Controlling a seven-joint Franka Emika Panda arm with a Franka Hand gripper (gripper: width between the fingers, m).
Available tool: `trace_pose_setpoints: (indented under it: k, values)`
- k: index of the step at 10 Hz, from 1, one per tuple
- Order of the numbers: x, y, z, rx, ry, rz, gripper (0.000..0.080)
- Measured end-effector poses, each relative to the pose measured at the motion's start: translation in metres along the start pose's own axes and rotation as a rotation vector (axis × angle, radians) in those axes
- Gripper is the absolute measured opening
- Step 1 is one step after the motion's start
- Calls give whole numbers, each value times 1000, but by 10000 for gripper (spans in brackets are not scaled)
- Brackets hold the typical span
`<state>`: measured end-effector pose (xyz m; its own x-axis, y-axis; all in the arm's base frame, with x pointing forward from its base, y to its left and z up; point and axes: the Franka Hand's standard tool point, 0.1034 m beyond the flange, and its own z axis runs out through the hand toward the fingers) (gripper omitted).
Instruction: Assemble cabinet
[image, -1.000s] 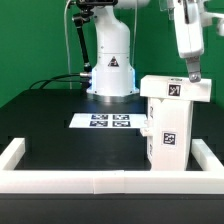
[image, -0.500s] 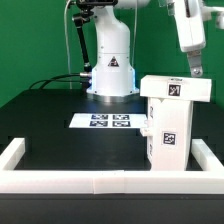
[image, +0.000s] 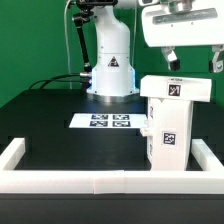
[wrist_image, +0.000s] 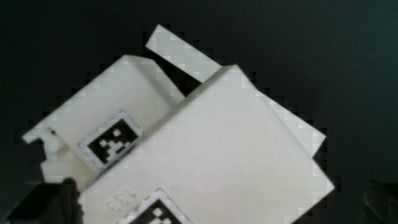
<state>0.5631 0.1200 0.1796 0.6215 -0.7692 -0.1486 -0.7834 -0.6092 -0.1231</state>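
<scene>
Gripper (image: 191, 60) above cabinet (image: 171, 122), jaws spread wide, holding nothing.

We note both fingers (image: 171, 57) hanging clear of the cabinet's top, one toward each side of it, with open air between fingertips and top panel. The cabinet stands upright on the black table (image: 60, 140) at the exterior view's right, close to the white rim (image: 100, 180). One tag shows on its top and one on its front face. In the wrist view we see the cabinet (wrist_image: 214, 140) from above, white panels with two tags. The marker board (image: 106, 122) lies flat just beside the cabinet, before the arm's base (image: 111, 75).
</scene>
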Motion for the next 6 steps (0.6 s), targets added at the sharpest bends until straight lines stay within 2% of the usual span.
trace_pose_setpoints:
  k: [3,4,5,6]
  values:
    - [0,0,0,-2,1,-217,797]
    - [0,1,2,-33,32,-397,797]
    - [0,1,3,-48,48,-587,797]
    - [0,1,3,-52,45,-718,797]
